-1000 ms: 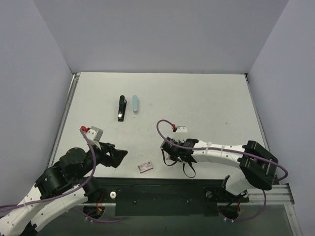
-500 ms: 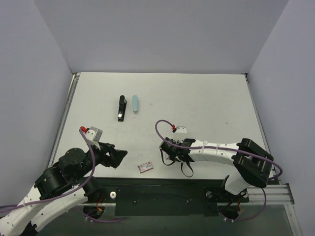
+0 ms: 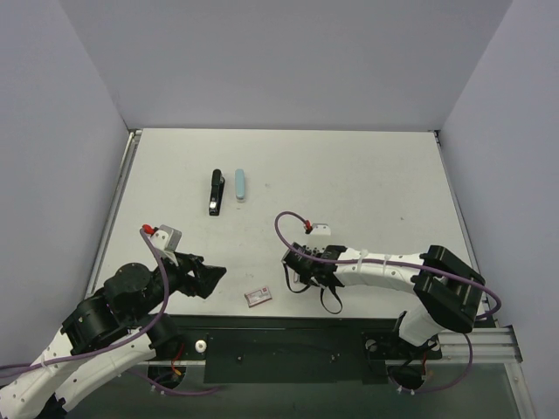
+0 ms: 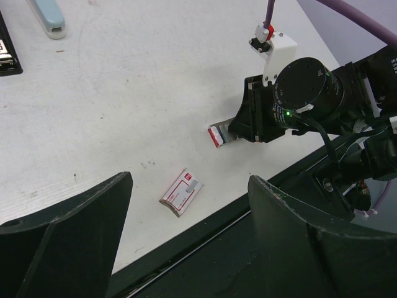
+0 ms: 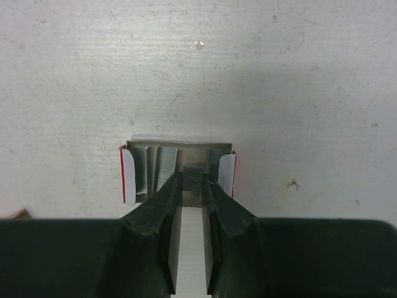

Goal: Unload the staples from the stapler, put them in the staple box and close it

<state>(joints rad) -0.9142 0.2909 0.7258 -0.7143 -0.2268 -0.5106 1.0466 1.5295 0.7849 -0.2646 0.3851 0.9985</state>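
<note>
The black stapler (image 3: 215,192) lies at the back left of the table, with a pale blue piece (image 3: 240,185) beside it; both also show at the top left of the left wrist view, stapler (image 4: 7,53) and blue piece (image 4: 49,15). My right gripper (image 5: 192,178) is shut on a short strip of staples (image 5: 193,176), over an open red-and-white staple tray (image 5: 162,166) that holds more strips. In the top view that right gripper (image 3: 295,278) is low over the table near the front. My left gripper (image 4: 189,180) hangs open and empty at the front left.
A red-and-white staple box sleeve (image 3: 258,297) lies near the table's front edge, between the two arms, also seen as the sleeve (image 4: 180,192) below my left fingers. The black base rail (image 3: 288,336) runs along the near edge. Walls close in the table at the left, the back and the right.
The right arm has shifted slightly to the left, its elbow drawn in. Its grip on the staple strip is unchanged. The left arm has barely moved.
</note>
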